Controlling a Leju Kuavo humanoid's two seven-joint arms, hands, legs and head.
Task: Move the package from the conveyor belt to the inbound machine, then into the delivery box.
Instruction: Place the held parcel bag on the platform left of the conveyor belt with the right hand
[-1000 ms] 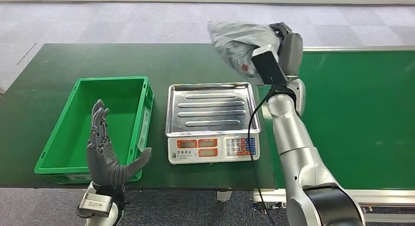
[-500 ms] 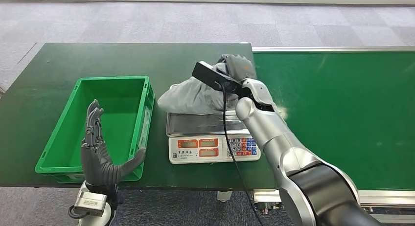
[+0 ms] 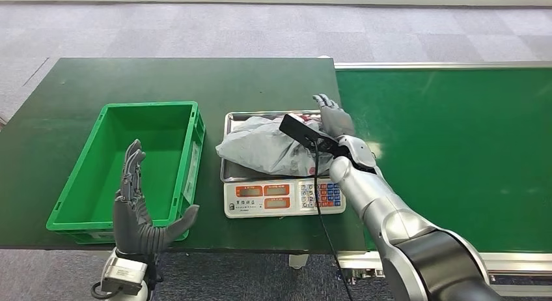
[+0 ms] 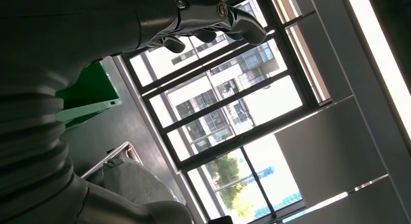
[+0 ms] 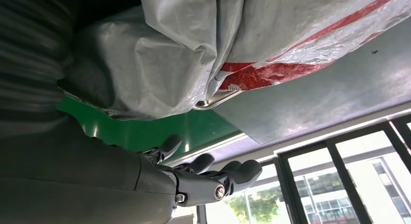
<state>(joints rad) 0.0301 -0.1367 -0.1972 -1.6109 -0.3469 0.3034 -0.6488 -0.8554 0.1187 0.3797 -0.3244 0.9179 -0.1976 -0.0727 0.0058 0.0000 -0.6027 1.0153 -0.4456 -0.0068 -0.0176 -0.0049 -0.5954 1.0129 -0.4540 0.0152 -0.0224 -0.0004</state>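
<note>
The grey package (image 3: 270, 146) lies on the scale's metal tray (image 3: 229, 167), off the belt (image 3: 449, 138). My right hand (image 3: 332, 117) rests beside it, fingers released. My left hand (image 3: 133, 203) waits spread, holding nothing. The green box (image 3: 107, 118) is unfilled; that move remains.

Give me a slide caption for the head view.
Grey package lies on the scale tray, right robot hand beside it.
</note>
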